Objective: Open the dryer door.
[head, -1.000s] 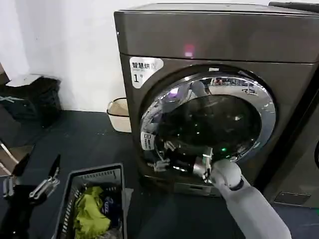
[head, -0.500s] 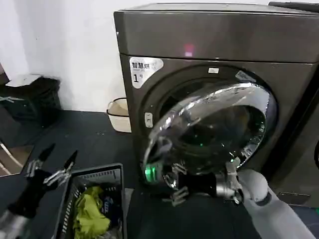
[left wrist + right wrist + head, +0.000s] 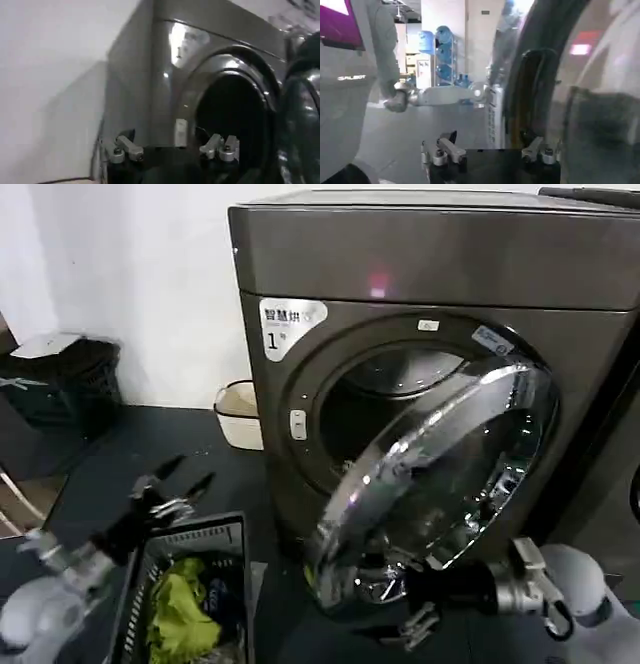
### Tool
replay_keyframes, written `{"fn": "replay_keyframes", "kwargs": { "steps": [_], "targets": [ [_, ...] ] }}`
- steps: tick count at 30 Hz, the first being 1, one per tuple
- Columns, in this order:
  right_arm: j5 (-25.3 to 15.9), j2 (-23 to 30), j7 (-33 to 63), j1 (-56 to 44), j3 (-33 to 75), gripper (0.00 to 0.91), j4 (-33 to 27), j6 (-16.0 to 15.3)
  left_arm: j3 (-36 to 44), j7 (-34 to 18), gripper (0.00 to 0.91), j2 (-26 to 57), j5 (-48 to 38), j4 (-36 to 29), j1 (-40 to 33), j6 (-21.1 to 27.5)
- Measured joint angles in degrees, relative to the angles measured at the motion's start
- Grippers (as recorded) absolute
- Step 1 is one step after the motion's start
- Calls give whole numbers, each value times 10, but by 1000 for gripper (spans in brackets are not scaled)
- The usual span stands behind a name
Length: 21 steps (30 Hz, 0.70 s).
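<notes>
At the front of the dryer [image 3: 420, 304], the dryer door [image 3: 440, 484] now swings well out from the opening on its right-hand hinge, where a second ago it sat nearly flush and half a second ago was only partly off the frame. The dark drum mouth [image 3: 390, 409] and the round frame with its small white button [image 3: 297, 424] stand exposed, so by my judgement the latch has released and the task is mostly done; what remains is widening the swing. The right gripper [image 3: 410, 609] sits low at the door's free lower edge, its fingers apart on either side of the rim, hooked behind it rather than clamped; exact contact is hard to make out through the chrome glare. In the right wrist view the fingers [image 3: 445, 150] stand spread with the door's black inner rim [image 3: 530, 100] just beyond them. The left gripper [image 3: 170, 489] has risen from beside the laundry basket [image 3: 190, 539] and hovers in front of the machine, fingers apart and empty, pointed toward the opening. The right arm is cut off at the head view's lower corner.
</notes>
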Motion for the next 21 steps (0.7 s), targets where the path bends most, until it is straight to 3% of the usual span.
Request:
{"fn": "replay_keyframes", "kwargs": {
  "steps": [11,21],
  "targets": [
    [16,-9,-38,-88,116,907,12,3,169,26,907,92,-41,92,-136,-8],
    [18,10,-60,-170,276,907,19,3,336,61,907,122,-40,116,-243,-18]
  ]
}}
